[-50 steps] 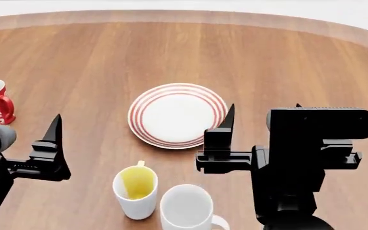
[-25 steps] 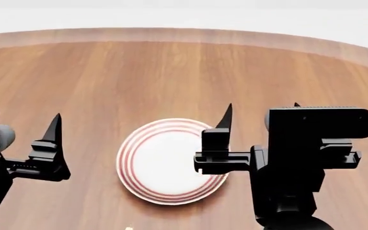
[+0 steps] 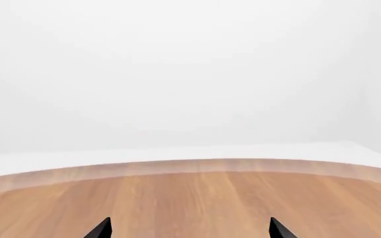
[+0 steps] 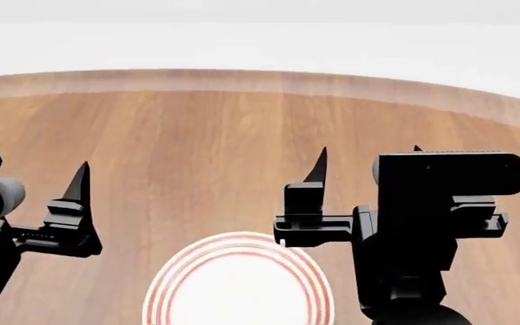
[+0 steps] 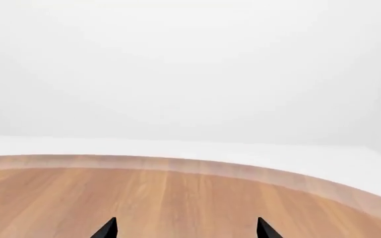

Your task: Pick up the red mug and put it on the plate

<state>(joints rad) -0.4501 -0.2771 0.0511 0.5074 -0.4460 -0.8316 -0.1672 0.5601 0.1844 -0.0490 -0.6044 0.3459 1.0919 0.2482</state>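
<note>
Red mug not visible in any view; position cannot be told. Round wooden table (image 4: 242, 135) fills head view, far edge curved. Plate (image 4: 239, 284) at bottom centre, partly cut off by frame. Left gripper (image 4: 32, 169) fingers spread, holding nothing. Right gripper (image 4: 368, 159) fingers seemingly apart too, far finger mostly hidden behind camera housing.

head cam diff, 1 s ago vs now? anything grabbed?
The head view tilted up: the plate slid toward the bottom edge and is now cut off there, while the red mug and both other mugs were already out of frame or nearly so. More of the table's far edge shows. Nothing grabbed. The left gripper and right gripper stayed open, empty, same pose.
</note>
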